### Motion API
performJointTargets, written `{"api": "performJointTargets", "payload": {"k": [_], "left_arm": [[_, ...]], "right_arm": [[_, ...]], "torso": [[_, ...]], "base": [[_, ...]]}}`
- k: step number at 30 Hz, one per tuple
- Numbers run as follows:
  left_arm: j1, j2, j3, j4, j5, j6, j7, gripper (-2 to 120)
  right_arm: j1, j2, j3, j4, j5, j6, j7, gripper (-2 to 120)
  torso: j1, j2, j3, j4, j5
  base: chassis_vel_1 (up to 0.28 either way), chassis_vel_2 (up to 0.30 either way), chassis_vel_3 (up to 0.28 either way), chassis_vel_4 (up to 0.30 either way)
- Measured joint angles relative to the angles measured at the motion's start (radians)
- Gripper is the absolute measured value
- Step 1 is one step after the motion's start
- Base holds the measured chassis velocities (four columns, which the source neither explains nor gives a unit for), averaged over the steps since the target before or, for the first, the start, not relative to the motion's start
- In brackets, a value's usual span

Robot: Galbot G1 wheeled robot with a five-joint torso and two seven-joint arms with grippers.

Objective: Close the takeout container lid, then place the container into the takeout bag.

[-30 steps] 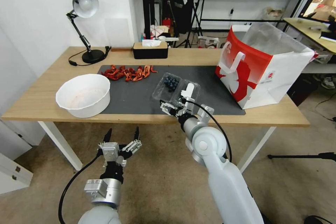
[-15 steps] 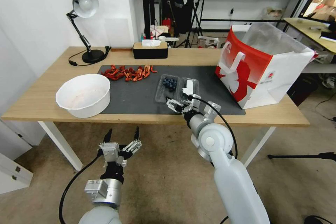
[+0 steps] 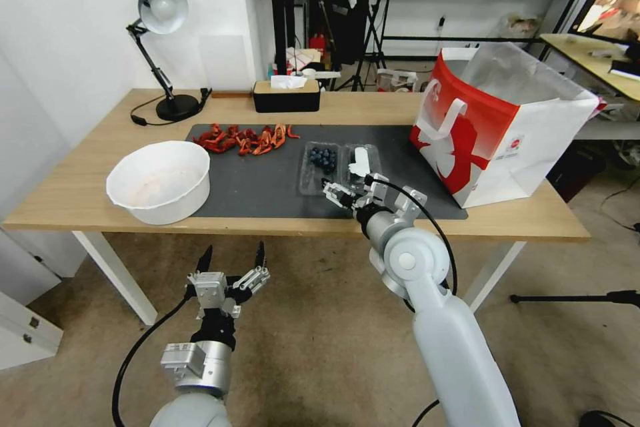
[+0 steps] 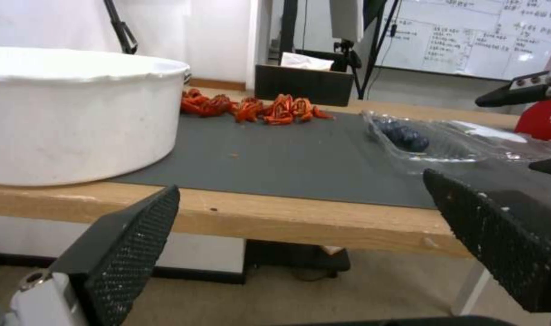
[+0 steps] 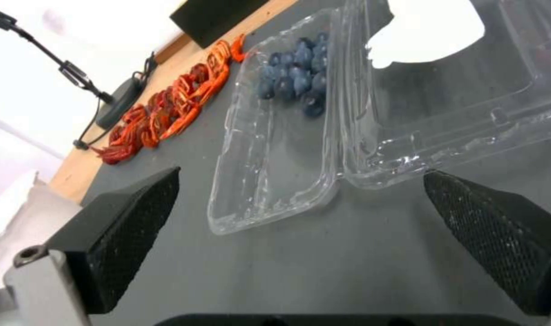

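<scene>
The takeout container (image 3: pixel 321 165) lies open on the dark mat, its clear tray holding dark blueberries. The lid (image 3: pixel 362 161), with a white label, lies flat beside the tray on the bag's side. My right gripper (image 3: pixel 352 188) is open just at the container's near edge, low over the mat. In the right wrist view the tray (image 5: pixel 275 149) and lid (image 5: pixel 444 99) lie just ahead of the gripper (image 5: pixel 311 217), with the hinge roughly between the fingers. The red-and-white takeout bag (image 3: pixel 500 127) stands open at the table's right end. My left gripper (image 3: pixel 230 268) is held open just in front of the table's front edge, above table height.
A large white bowl (image 3: pixel 160 180) sits at the front left of the mat (image 3: pixel 267 187). Red crayfish pieces (image 3: pixel 243 139) lie along the mat's back edge. A black tissue box (image 3: pixel 287 95) and a desk lamp (image 3: pixel 160 13) stand at the back.
My right gripper has moved to the right along the container's near edge. The container has turned from a slanted lie to square with the mat. The left arm is still.
</scene>
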Motion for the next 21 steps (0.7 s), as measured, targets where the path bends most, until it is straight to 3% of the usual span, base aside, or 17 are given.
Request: {"api": "performJointTargets", "payload": {"k": [15,21], "left_arm": [[-0.003,-0.001,0.002,0.005,0.0,-0.003,-0.001,100],[-0.004,0.002,0.003,0.006,0.0,-0.003,-0.004,100]], "right_arm": [[0.005,-0.013,0.01,-0.002,0.016,-0.004,0.002,100],[-0.051,-0.036,0.008,0.056,0.015,-0.005,-0.005,100]], "torso": [[0.0,0.0,0.0,0.0,0.0],[0.0,0.0,0.0,0.0,0.0001]], "base": [[0.0,0.0,0.0,0.0],[0.0,0.0,0.0,0.0]]}}
